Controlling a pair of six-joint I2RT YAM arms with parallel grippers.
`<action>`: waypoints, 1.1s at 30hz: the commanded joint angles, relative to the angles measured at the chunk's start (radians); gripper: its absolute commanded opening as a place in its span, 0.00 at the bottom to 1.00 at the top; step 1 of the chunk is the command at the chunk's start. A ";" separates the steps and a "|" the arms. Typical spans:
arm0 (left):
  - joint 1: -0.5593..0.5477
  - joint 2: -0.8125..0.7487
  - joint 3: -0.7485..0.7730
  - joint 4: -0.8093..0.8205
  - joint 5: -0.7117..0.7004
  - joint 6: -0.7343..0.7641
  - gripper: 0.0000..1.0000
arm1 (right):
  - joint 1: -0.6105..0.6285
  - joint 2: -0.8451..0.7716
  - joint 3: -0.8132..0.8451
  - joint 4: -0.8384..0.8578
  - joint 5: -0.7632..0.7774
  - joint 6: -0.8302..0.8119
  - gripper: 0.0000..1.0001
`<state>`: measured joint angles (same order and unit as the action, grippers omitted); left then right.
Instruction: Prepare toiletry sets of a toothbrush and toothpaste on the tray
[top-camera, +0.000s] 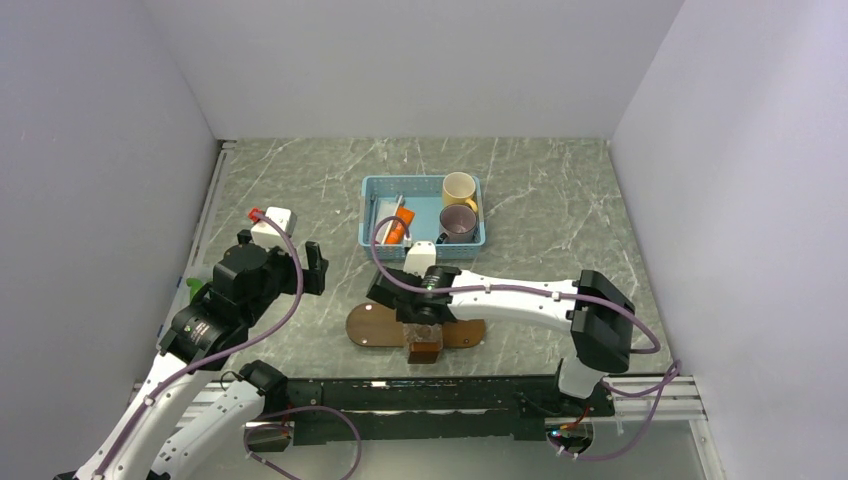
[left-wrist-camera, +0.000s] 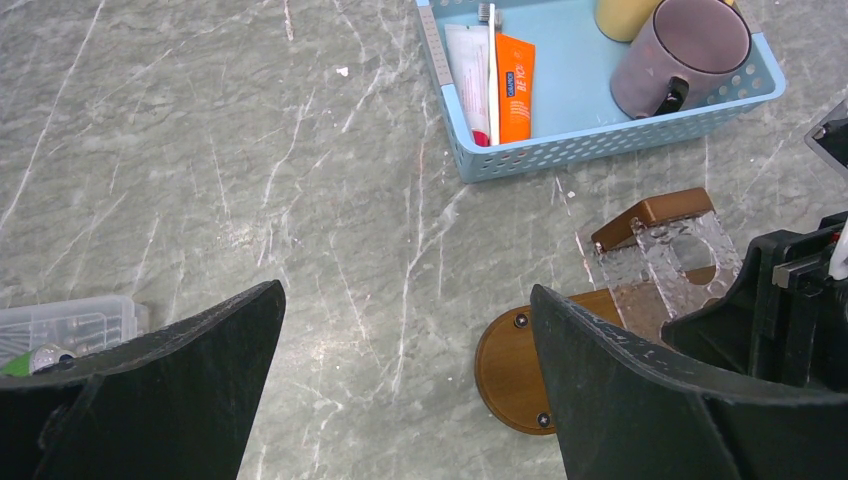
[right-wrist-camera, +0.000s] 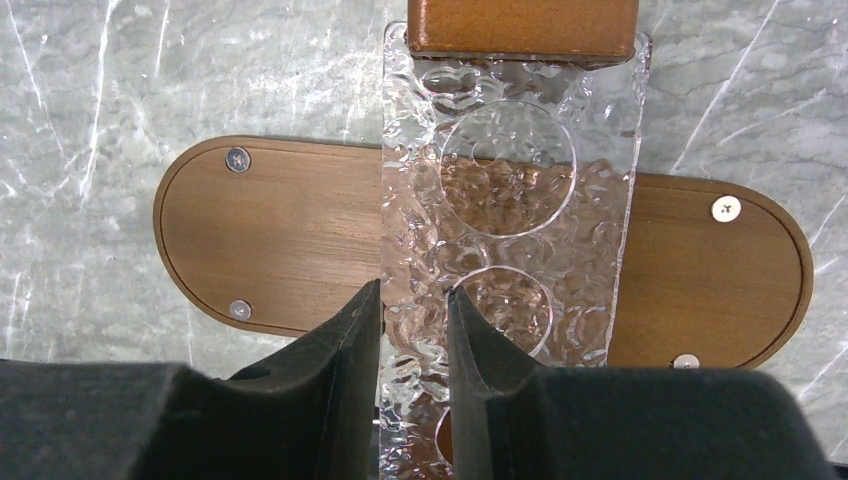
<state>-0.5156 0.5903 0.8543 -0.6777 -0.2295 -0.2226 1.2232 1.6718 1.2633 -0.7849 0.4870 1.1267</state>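
Two black fingers of the right gripper pinch a clear dimpled holder, the narrow gap between them filled by its plate. The holder's wood-capped end points away from the jaws, and it crosses the middle of the tray beneath them. The left gripper stands wide and holds nothing. Beyond its jaws the toothpaste lies in the basket beside a toothbrush. The right fingers hide the holder's near end, and whether it touches the tray is unclear. The table is grey marbled stone, walled in white.
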 joint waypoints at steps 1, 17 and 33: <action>0.005 -0.008 0.000 0.016 0.012 0.003 0.99 | 0.007 0.002 0.057 0.009 0.057 0.041 0.00; 0.005 -0.007 0.000 0.015 0.013 0.004 0.99 | 0.022 0.047 0.087 -0.027 0.068 0.062 0.00; 0.005 -0.010 -0.002 0.013 0.013 0.005 0.99 | 0.043 0.061 0.113 -0.055 0.088 0.071 0.17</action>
<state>-0.5156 0.5903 0.8543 -0.6777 -0.2253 -0.2226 1.2591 1.7359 1.3231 -0.8265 0.5339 1.1755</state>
